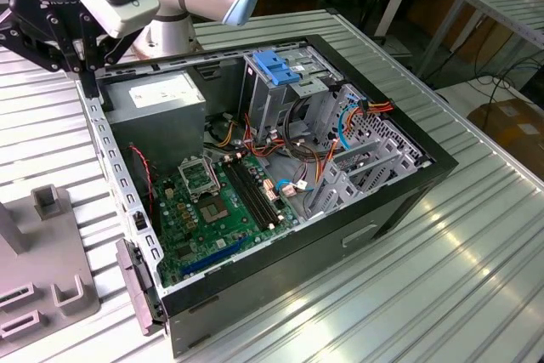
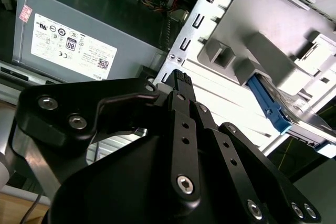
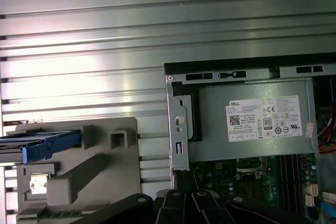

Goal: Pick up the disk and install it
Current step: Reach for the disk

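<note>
The disk [image 3: 46, 146] is a silver drive in a blue carrier. It stands on edge in a slot of the grey fixture [image 3: 100, 171] beside the open computer case [image 1: 399, 201]. In the second wrist view the disk's blue carrier [image 2: 266, 104] sticks out of the same fixture [image 2: 252, 51]. My gripper [image 1: 85, 74] hangs above the case's rear corner, next to the grey power supply [image 1: 161, 99], apart from the disk. Its black fingers [image 2: 181, 82] lie together with nothing between them. In the first wrist view the gripper [image 3: 186, 203] looks down on that corner.
Inside the case are a green motherboard [image 1: 217, 201], bundled cables [image 1: 297, 155] and a metal drive cage with a blue latch [image 1: 276, 65]. The case and the fixture [image 1: 42, 269] rest on a ribbed metal table [image 1: 476, 269]. Other tables stand behind.
</note>
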